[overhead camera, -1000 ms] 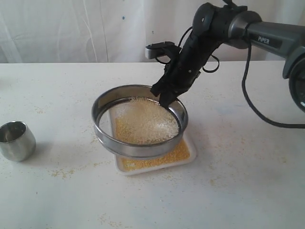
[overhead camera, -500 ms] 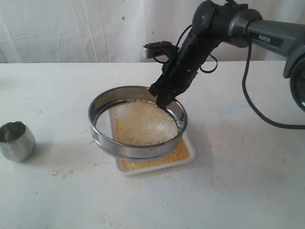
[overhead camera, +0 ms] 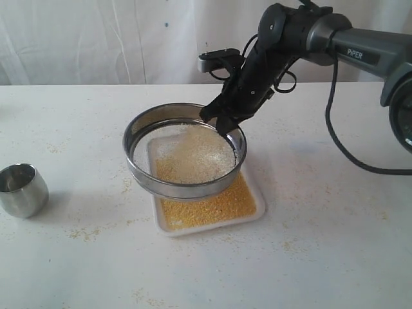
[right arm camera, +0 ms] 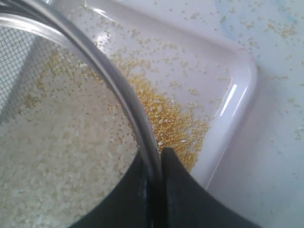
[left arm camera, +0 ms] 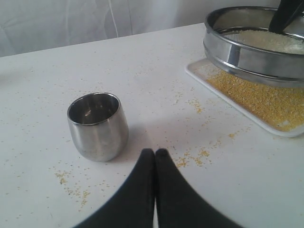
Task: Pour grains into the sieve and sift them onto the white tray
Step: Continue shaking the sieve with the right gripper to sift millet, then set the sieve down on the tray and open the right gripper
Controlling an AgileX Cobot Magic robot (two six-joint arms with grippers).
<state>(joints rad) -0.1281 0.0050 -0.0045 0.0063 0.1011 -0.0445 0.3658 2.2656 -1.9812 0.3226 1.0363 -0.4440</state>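
Note:
The steel sieve (overhead camera: pixel 185 183) hangs tilted a little above the white tray (overhead camera: pixel 256 209), with pale grains (overhead camera: pixel 190 154) lying on its mesh. My right gripper (overhead camera: pixel 222 125) is shut on the sieve's far rim (right arm camera: pixel 124 90), one finger inside the ring and one outside. Yellow meal (overhead camera: pixel 209 209) covers the tray's near part, and the right wrist view shows more of it (right arm camera: pixel 168 123) under the rim. My left gripper (left arm camera: pixel 155 153) is shut and holds nothing; it hovers over the table beside the cup, out of the exterior view. The sieve (left arm camera: pixel 256 54) and tray (left arm camera: pixel 237 102) also show in the left wrist view.
A small empty steel cup (overhead camera: pixel 21 188) stands at the left of the table, just ahead of the left fingertips (left arm camera: pixel 97 126). Yellowish specks (overhead camera: pixel 87 233) are scattered over the tabletop. A white curtain hangs behind, and a black cable (overhead camera: pixel 347 151) trails at the right.
The right gripper has shifted the sieve away from the camera and slightly up, uncovering more of the tray's near part and its yellow meal. The cup has stayed put.

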